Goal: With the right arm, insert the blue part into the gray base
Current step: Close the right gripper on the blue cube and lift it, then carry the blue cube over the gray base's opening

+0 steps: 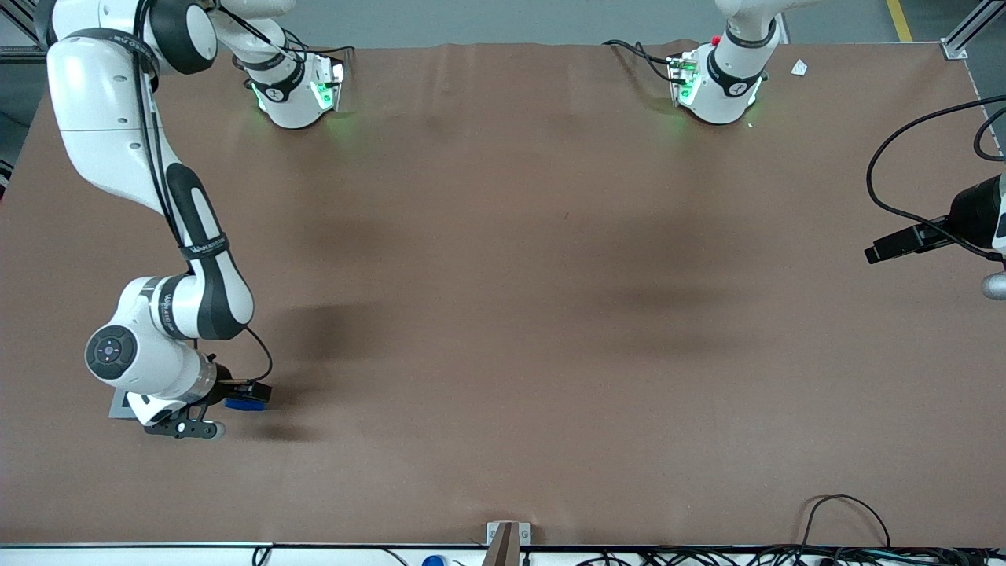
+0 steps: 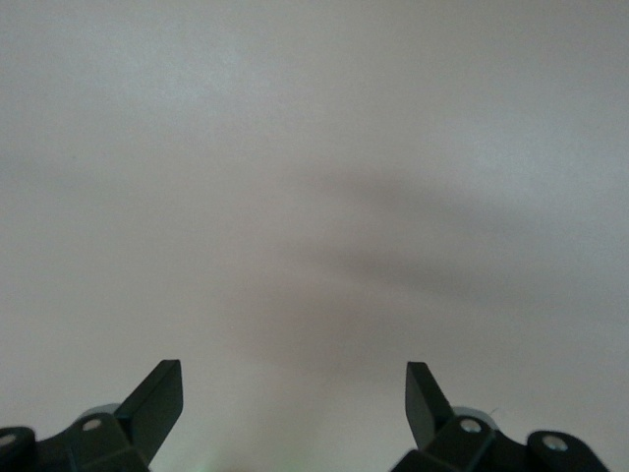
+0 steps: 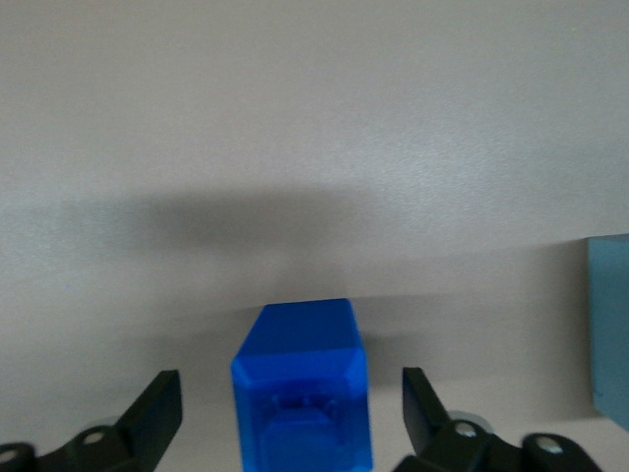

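The blue part [image 1: 245, 404] stands on the brown table [image 1: 503, 314] toward the working arm's end, near the front camera. The right arm's gripper [image 1: 242, 395] hangs low over it. In the right wrist view the gripper [image 3: 292, 408] is open, with one black finger on each side of the blue part [image 3: 301, 393] and a gap on both sides. The gray base [image 1: 118, 406] shows only as a corner under the arm's wrist, beside the blue part. One edge of the gray base [image 3: 610, 329] also shows in the right wrist view.
Two arm bases [image 1: 295, 90] [image 1: 719, 82] stand at the table edge farthest from the front camera. A metal bracket [image 1: 507, 538] and cables [image 1: 845, 519] lie at the nearest edge. A black gripper [image 1: 916, 240] juts in at the parked arm's end.
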Motion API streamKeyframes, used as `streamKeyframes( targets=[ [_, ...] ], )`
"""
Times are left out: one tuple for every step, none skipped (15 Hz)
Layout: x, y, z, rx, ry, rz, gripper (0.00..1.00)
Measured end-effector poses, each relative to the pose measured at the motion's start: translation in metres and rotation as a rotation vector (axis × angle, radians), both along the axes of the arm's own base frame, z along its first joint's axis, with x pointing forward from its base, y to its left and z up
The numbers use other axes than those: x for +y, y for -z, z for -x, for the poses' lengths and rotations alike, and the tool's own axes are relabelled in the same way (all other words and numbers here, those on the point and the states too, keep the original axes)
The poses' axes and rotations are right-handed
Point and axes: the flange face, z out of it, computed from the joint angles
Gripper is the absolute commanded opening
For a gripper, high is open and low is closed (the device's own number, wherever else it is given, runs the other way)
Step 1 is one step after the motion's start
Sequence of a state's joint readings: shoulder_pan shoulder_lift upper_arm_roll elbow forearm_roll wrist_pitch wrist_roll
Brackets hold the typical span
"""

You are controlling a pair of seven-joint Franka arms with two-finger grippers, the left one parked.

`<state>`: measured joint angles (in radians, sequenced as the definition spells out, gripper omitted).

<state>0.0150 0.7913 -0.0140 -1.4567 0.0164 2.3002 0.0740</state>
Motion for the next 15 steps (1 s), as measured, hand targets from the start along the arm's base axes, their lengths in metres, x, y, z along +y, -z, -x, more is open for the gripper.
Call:
streamKeyframes(
  targets=[
    [-0.002, 0.000, 0.000, 0.000, 0.001, 0.000, 0.43],
    [-0.002, 0.000, 0.000, 0.000, 0.001, 0.000, 0.33],
    [-0.001, 0.000, 0.000, 0.000, 0.001, -0.001, 0.15],
    [-0.001, 0.001, 0.000, 0.002, 0.002, -0.001, 0.00],
    [-0.002, 0.001, 0.001, 0.004, 0.002, -0.001, 0.00],
    [-0.003, 0.001, 0.000, 0.003, 0.004, -0.002, 0.00],
    [-0.004, 0.000, 0.000, 0.004, 0.006, -0.001, 0.00],
    [-0.005, -0.004, -0.001, 0.011, 0.007, -0.002, 0.00],
    [-0.006, -0.012, -0.003, 0.029, 0.008, -0.002, 0.00],
    [-0.009, -0.025, -0.006, 0.050, 0.012, -0.002, 0.00],
    [-0.013, -0.043, -0.010, 0.066, 0.017, -0.003, 0.00],
    [-0.021, -0.066, -0.014, 0.077, 0.024, -0.004, 0.00],
    [-0.031, -0.087, -0.016, 0.081, 0.019, -0.004, 0.00],
    [-0.042, -0.104, -0.018, 0.079, 0.005, -0.004, 0.00],
    [-0.058, -0.115, -0.018, 0.074, -0.007, -0.004, 0.00]
  ],
)
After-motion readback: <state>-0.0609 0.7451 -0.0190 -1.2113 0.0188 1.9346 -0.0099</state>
